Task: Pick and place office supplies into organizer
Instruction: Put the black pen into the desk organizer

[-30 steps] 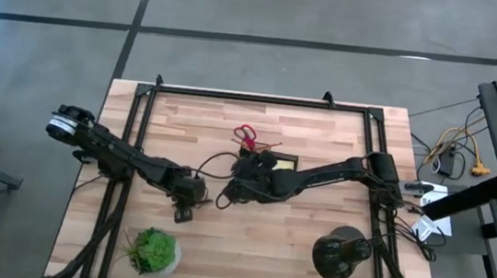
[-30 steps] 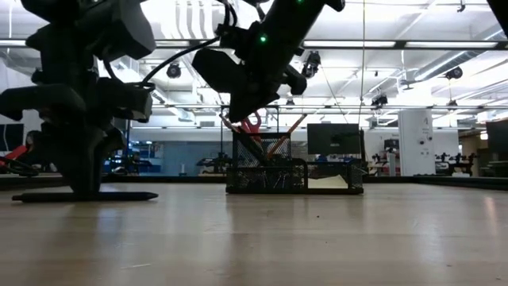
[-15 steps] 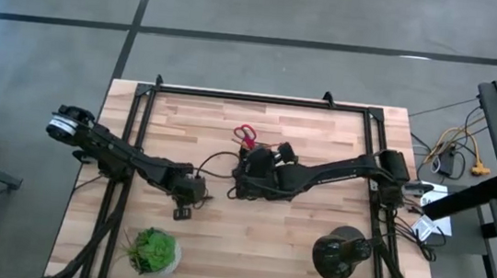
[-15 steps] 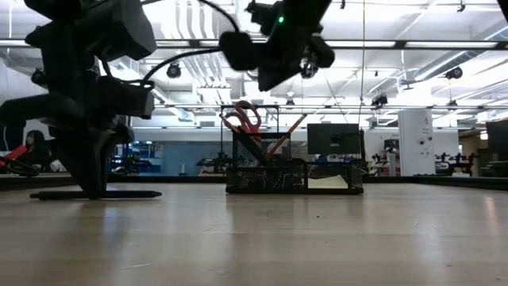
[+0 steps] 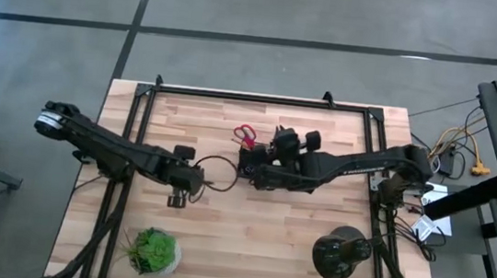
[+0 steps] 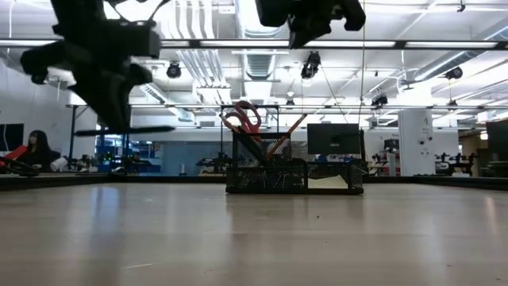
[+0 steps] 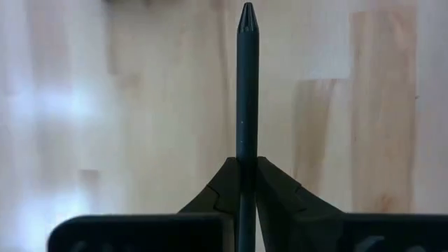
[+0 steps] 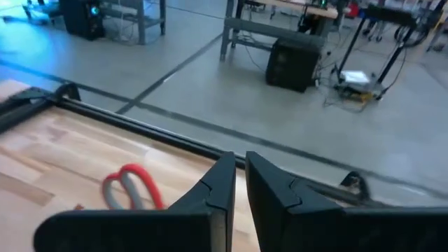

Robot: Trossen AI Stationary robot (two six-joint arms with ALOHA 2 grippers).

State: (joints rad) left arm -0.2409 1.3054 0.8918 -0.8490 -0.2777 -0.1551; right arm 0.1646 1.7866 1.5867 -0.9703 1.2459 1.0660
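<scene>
Your left pincer [image 7: 246, 183] is clamping the black pen [image 7: 246, 91] mid-shaft, lifted off the counter [image 5: 220, 238], at nine o'clock from the organizer [image 6: 294, 175]. It's light, stiff, slippery: you're risking pivot.

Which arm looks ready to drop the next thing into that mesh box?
The left. Its pincer is shut on a black pen, lifted off the table. The right pincer hangs empty over the organizer.
</scene>
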